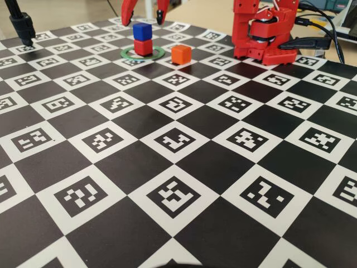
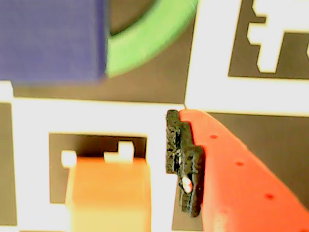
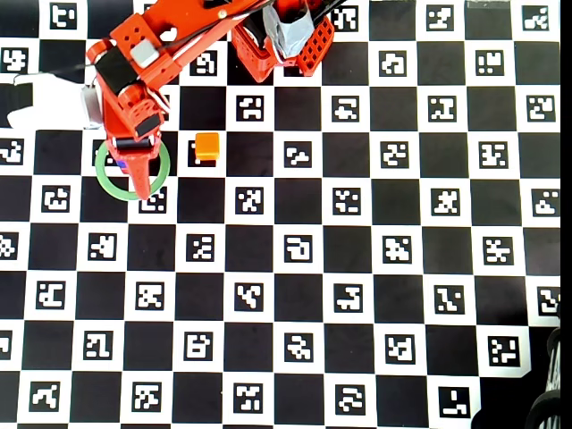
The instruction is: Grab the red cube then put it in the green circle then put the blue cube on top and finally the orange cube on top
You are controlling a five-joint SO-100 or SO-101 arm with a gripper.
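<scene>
Red cube: the small bright-red plastic cube [image 1: 143, 47] sits inside the thin light-green ring [image 1: 158, 54], faces square to the fixed camera; being a cube, it has no long axis.
Blue cube: the deep-blue plastic cube [image 1: 142, 30] rests squarely on top of the red one.
Orange cube: the orange plastic cube [image 1: 181, 53] stands just outside the ring, to its right in the fixed view.
End effector: the red two-finger end effector [image 1: 145, 17] hangs released above the stack, fingers spread, touching neither cube.
Overhead view: the arm [image 3: 134, 80] hides the stack.
Wrist view: one padded finger [image 2: 186, 164] near the orange cube.
Desk: black-and-white marker-patterned desk [image 1: 184, 167].
</scene>
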